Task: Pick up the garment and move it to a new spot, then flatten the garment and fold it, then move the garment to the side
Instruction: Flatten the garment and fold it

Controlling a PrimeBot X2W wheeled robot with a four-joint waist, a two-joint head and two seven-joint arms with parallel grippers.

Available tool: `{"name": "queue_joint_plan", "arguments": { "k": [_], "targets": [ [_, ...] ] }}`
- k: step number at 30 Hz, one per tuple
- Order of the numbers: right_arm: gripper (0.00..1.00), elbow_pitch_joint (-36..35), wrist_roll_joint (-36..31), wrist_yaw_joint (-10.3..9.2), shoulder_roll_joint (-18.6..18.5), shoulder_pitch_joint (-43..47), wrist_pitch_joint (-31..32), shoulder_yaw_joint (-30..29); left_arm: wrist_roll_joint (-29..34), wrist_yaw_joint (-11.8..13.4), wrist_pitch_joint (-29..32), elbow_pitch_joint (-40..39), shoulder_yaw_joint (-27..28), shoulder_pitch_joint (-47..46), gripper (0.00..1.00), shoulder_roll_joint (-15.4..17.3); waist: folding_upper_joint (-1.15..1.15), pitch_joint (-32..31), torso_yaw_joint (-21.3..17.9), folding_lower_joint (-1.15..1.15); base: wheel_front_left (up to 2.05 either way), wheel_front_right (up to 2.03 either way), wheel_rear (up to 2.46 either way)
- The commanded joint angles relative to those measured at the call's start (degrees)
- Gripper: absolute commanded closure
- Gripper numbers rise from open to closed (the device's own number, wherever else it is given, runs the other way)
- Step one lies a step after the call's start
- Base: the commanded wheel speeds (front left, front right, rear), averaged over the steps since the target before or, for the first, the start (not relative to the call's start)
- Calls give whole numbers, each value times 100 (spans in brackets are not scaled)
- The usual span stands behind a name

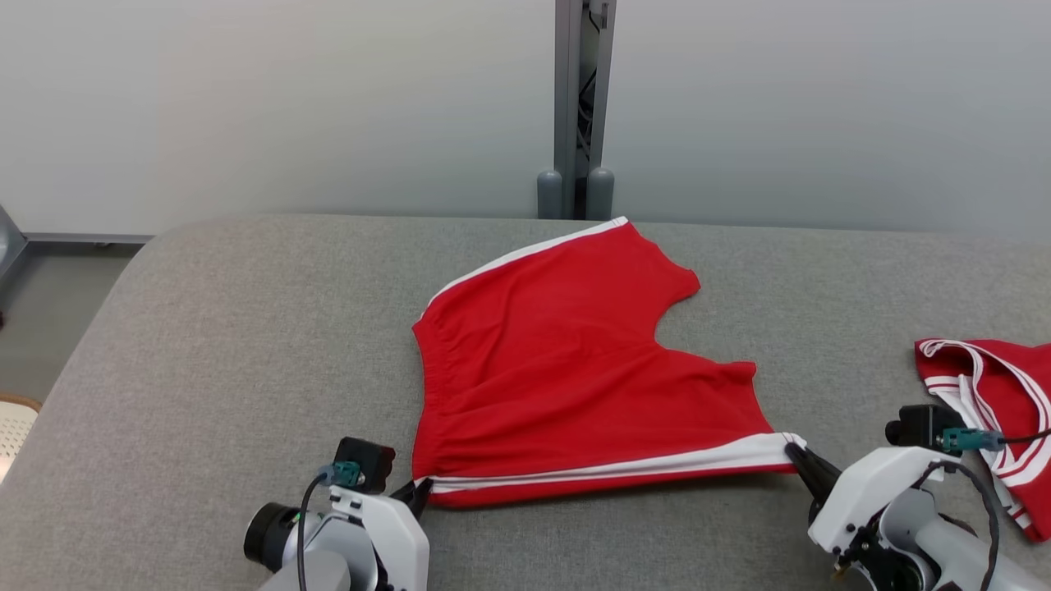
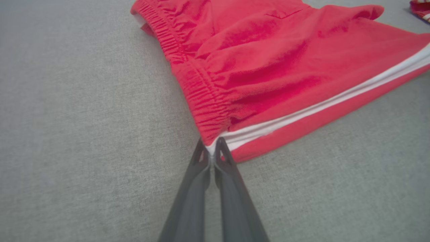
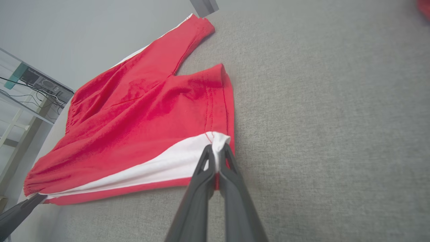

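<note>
Flattening appears in hand. The garment (image 1: 566,369) lies spread at bench (image 1: 205,328) centre. The left claw (image 1: 419,491) pinches its waistband corner at 7 o'clock; the right claw (image 1: 795,450) pinches its hem corner at 4 o'clock. Next, pull both corners together toward 6 o'clock.

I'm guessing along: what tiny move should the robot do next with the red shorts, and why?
Probably pull both corners together toward the robot to straighten the shorts. The left pincer and right pincer are shut on the near corners of the red white-striped fabric shorts, which lie almost flat.
</note>
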Motion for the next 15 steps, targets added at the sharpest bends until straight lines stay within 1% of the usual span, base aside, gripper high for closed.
{"name": "queue_joint_plan", "arguments": {
  "k": [1, 5, 7, 15],
  "targets": [
    [100, -43, 42, -2, -73, 115, -67, 32, 4, 3, -50, 17, -16, 88, 100, 51, 0, -52, -11, 0, 0, 0, 0],
    [100, -252, 48, -2, -178, 296, -220, 182, -24, 3, -221, 72, -46, 279, 100, 54, 0, -184, -51, 0, 0, 0, 0],
    [100, -396, -62, -2, -257, 459, -343, 368, 8, 3, -319, 85, -82, 428, 100, 70, 0, -294, -62, 0, 0, 0, 0],
    [100, -702, 10, -2, -451, 768, -628, 557, 56, 3, -425, -137, -131, 792, 100, 192, 0, -449, -90, 0, 0, 0, 0]
  ]
}}
